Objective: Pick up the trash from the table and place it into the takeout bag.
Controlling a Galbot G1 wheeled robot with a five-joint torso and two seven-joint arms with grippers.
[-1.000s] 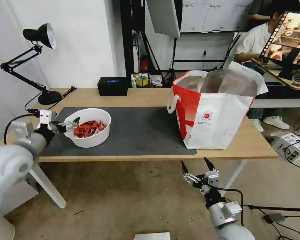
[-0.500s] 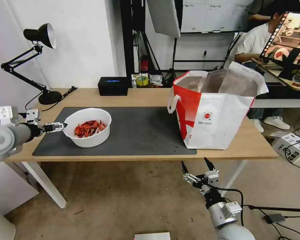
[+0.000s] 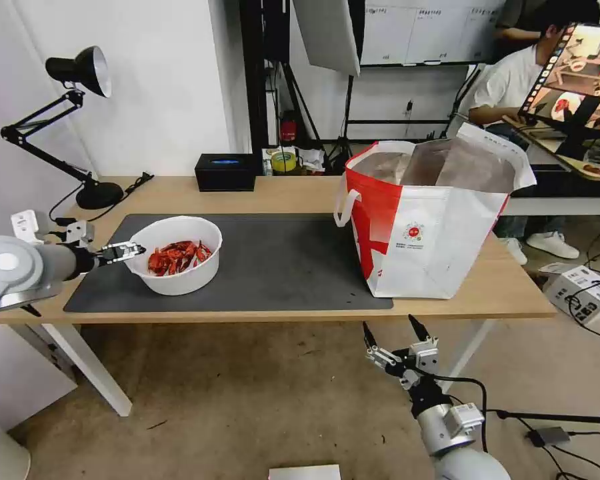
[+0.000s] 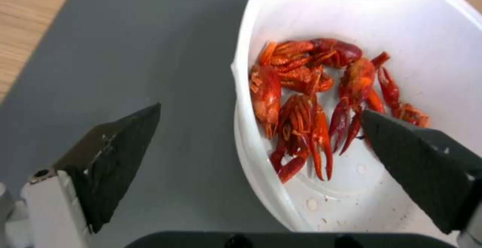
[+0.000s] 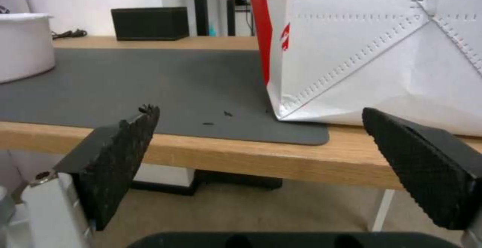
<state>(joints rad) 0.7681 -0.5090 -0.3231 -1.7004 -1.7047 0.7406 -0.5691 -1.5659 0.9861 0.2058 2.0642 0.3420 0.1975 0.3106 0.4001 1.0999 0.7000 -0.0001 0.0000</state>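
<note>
left gripper: held wide open at the bowl's near-left rim; in the left wrist view one finger is seen outside the wall over the mat, the other over the bowl's inside, so the rim is straddled but not yet pinched.
right gripper: parked low, below the table edge, fingers spread apart, nothing held; the bag's lower corner is seen just ahead of it in the right wrist view.
bowl: white, round, upright on the mat, directly ahead of the left fingertips; wall between the two fingers.
crayfish shells: red, heaped loosely on the bowl floor, just past the inner finger.
takeout bag: red-and-white, standing open, well apart from the left gripper across the mat; mouth higher than the bowl rim.
table: light wood, dark grey mat under bowl and the bag's left part.
handling: bowl judged light, thin-walled plastic, somewhat flexible, smooth and likely greasy; shells loose, spilled if tilted.
grasp point: rim wall to be pinched where straddled; a level carry is judged necessary, as a one-sided rim grip is likely to let the bowl sag or slip.
risk: flexing of the wall under squeeze; bowl to be lifted above the bag's mouth.
</note>
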